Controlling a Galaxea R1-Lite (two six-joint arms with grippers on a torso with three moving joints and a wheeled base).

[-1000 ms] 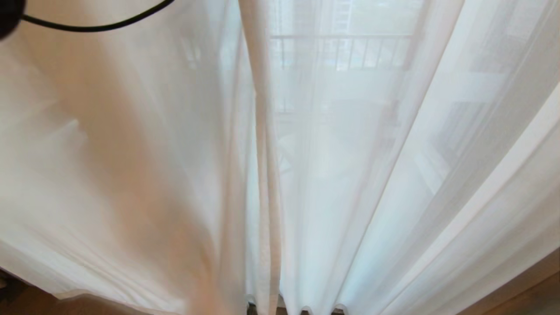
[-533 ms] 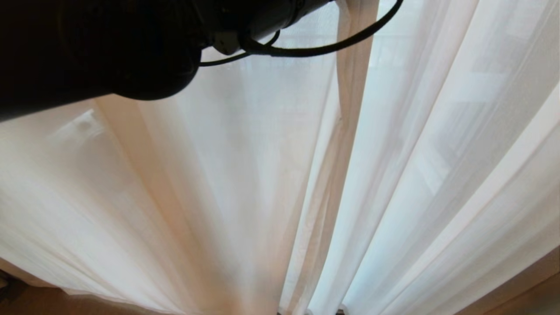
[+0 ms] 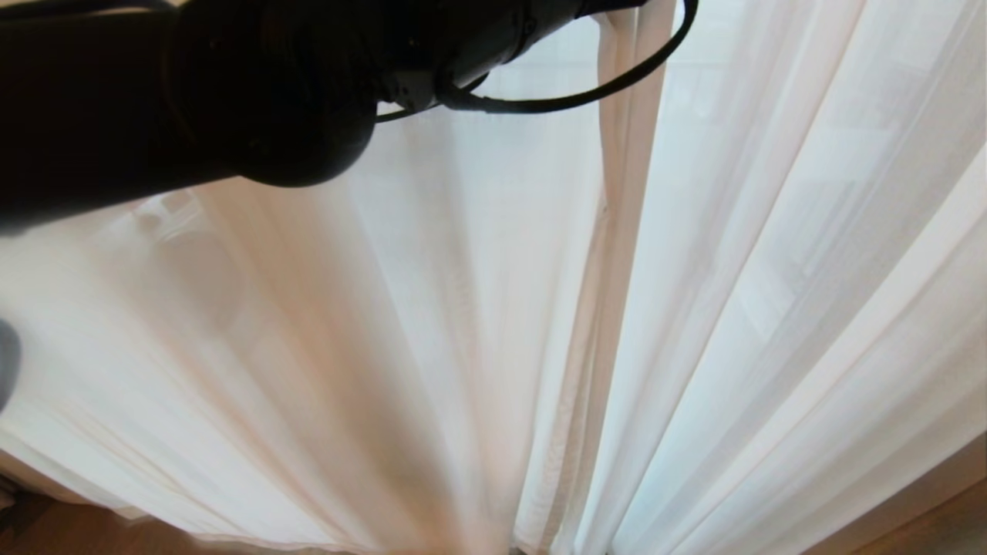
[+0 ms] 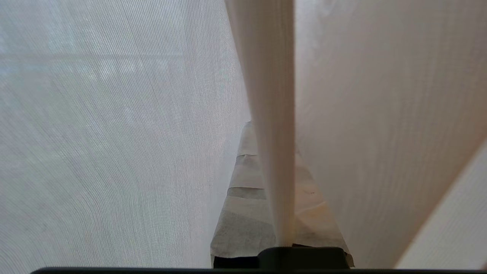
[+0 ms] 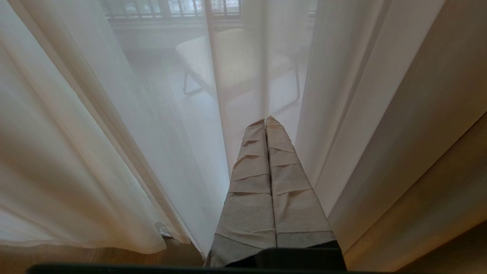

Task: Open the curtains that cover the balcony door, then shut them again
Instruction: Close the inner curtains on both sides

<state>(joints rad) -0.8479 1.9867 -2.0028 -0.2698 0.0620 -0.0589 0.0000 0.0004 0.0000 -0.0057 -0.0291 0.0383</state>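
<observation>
The right end effector (image 5: 266,122), fingers pressed together and wrapped in cloth tape, points at the sheer curtains (image 5: 125,125); behind them, seemingly, a chair (image 5: 232,61).

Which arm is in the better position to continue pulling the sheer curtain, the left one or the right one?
Left, probably. The left gripper is shut on the sheer curtain's edge, its arm raised across the head view. The right gripper is shut on nothing, apart from the fabric.
</observation>
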